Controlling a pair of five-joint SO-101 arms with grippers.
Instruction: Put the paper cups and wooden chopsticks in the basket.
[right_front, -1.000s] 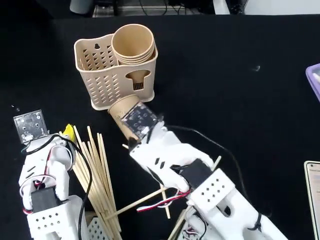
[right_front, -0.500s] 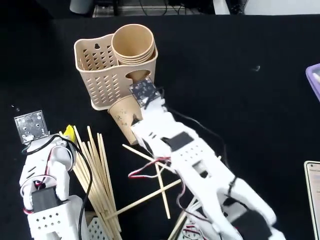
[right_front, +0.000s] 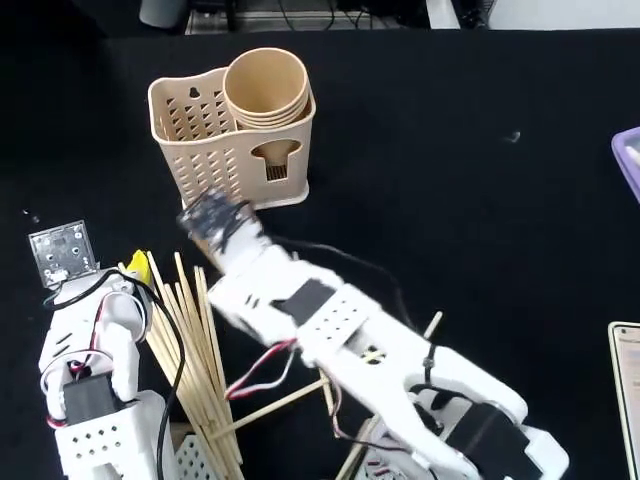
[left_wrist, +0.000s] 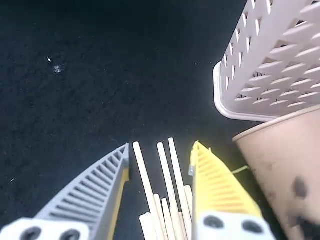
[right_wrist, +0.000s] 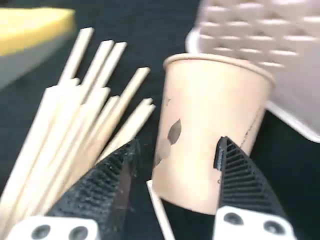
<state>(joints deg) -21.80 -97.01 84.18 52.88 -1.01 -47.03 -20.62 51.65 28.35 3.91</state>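
Looking down the right gripper (right_wrist: 177, 145), found its fingers spread apart with the loose paper cup (right_wrist: 210, 125) set between them, grasping nothing as yet; could not tell of any touch on the cup's wall. Judged the cup to lie on its side on the tabletop (right_front: 450, 150), long axis running straight away from the palm, rim at the far end just beside the foot of the basket (right_front: 215, 160), base toward the wrist. Placed that arm, in the high view, reaching from 5 o'clock up toward 11 o'clock and ending just short of the basket's 6 o'clock side, covering the cup from above. Noted a stack of cups (right_front: 265, 88) already nested in the basket's 3 o'clock compartment. Saw the wooden chopsticks (right_front: 195, 330) fanned at 7 o'clock on the tabletop, long axes pointing roughly toward 11 to 12 o'clock, tips near the cup. Found the left gripper (left_wrist: 160, 146) likewise released, fingers parted astride the chopstick tips and clamped on none, with the cup just off its yellow finger. Reckoned the right arm the better placed for the cup: needed only to close across the cup's width, then lift and turn it rim-up toward 12 o'clock over the stack. Feared crushing it by a squeeze too near the rim, or rolling it into the chopsticks.
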